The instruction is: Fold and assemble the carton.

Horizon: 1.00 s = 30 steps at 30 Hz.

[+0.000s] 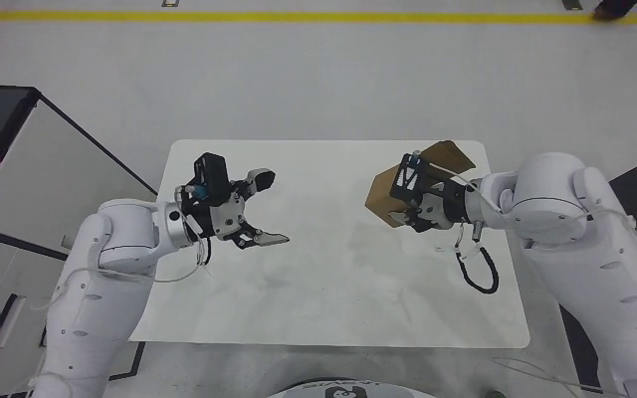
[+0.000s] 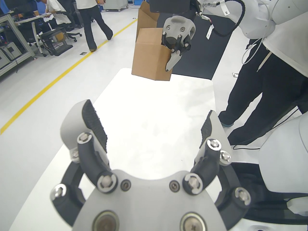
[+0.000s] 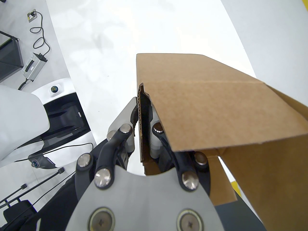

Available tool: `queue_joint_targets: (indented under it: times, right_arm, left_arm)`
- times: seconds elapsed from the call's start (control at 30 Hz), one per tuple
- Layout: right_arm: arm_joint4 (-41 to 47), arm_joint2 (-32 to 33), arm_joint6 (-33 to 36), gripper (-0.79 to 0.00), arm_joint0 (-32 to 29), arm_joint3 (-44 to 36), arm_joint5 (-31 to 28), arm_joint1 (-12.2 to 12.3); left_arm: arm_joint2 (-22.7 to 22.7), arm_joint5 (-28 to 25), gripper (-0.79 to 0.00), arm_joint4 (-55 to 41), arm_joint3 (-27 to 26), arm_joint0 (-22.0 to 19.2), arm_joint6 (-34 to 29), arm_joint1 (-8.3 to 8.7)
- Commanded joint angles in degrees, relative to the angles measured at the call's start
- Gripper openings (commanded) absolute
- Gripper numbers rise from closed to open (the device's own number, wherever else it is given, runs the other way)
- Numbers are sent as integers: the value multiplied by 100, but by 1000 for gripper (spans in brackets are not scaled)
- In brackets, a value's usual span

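The right end effector (image 1: 409, 198) grips one wall of the carton (image 1: 385, 197) above the worktop's (image 1: 328, 298) right side. The carton looks opened out, its flaps still unfolded. The left end effector (image 2: 149, 109) gapes wide, empty.

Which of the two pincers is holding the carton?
The right pincer: it is shut on the edge of one wall of the carton. The left pincer is wide open, with nothing in it.

pale glossy floor (image 1: 299, 90) with a yellow line (image 1: 299, 16), a white table (image 1: 338, 289), a black mat (image 2: 207, 54), desks (image 2: 22, 19) beyond
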Motion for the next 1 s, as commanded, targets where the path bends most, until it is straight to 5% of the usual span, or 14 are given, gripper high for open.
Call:
queue_joint_targets:
  times: [0.0, 0.4, 0.6, 0.97]
  right_arm:
    - [0, 0, 0, -785, 0, 0, 0, 0]
    - [0, 0, 0, -785, 0, 0, 0, 0]
    - [-265, -112, -57, -785, -9, -151, -55, 3]
    - [-1404, -2169, -118, -785, 1268, 38, -118, 78]
  left_arm:
    - [-120, 8, 0, -113, -21, 49, 4, 56]
    - [-137, 8, 0, -486, -255, 147, 10, 401]
    - [-137, 8, 0, -486, -255, 147, 10, 401]
    - [-137, 8, 0, -486, -255, 147, 10, 401]
